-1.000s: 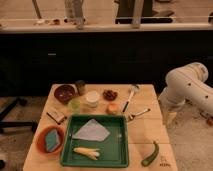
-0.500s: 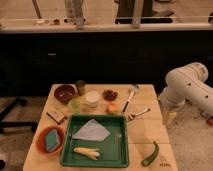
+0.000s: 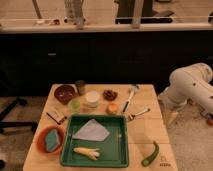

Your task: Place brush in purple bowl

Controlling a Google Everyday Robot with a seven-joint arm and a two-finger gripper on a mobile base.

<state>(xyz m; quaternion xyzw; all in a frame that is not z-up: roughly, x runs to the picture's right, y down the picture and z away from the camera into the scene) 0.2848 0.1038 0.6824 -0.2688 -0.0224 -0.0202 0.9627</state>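
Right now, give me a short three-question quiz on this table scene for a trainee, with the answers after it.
1. True or false: the brush lies in the purple bowl.
2. What sits in the orange bowl?
3. Fill in: the pincer hangs beyond the table on the picture's ____ side.
Key: 1 false, the brush lies on the tabletop, apart from the bowl. 2 a blue sponge. 3 right.
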